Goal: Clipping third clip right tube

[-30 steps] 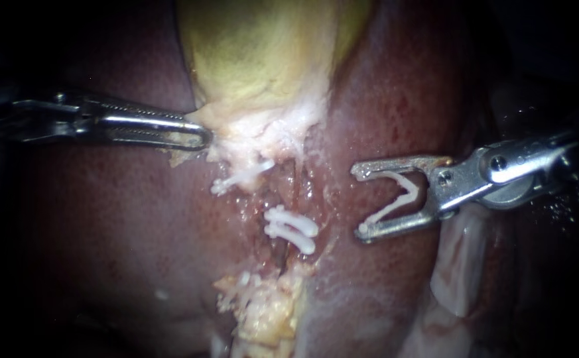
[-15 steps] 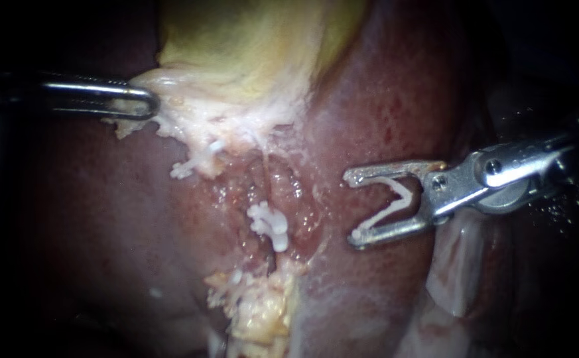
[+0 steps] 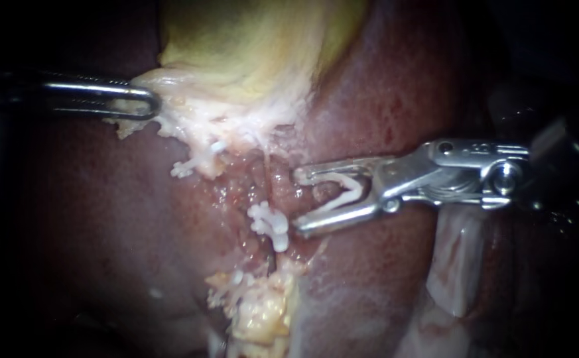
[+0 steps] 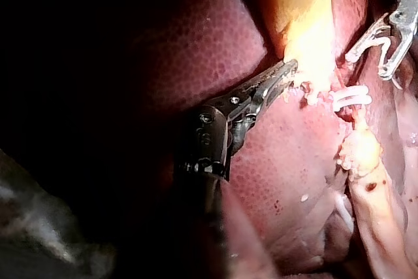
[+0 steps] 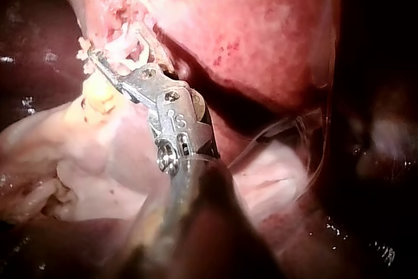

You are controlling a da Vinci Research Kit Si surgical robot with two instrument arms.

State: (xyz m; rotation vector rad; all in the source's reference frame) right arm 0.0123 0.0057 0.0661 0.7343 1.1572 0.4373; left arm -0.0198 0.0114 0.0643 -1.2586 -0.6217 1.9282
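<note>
My right instrument (image 3: 300, 202) comes in from the right. Its jaws stand wide apart with an open white V-shaped clip (image 3: 345, 191) seated between them. The jaw tips are still short of the pink strand of tube (image 3: 279, 185), to its right, with the lower tip beside two white clips (image 3: 269, 223) lying close together. A further white clip (image 3: 193, 164) sits up and to the left, under the gallbladder's (image 3: 249, 46) white lower edge. My left instrument (image 3: 150, 106) is shut on that white edge and holds it out to the left. The left wrist view shows the same grip (image 4: 290, 68), with the right instrument (image 4: 385, 40) and the clips (image 4: 349, 98) beyond it.
Dark red liver (image 3: 103, 219) surrounds the dissected groove. Yellowish fatty tissue (image 3: 262, 311) lies below the clips. Pale tissue (image 3: 455, 265) sits under the right instrument's shaft. In the right wrist view the jaw tips (image 5: 98, 60) are hidden among white tissue.
The left instrument first pulled the gallbladder edge left and up, then held still. The right instrument, with its clip, has moved left from over the liver towards the tube.
</note>
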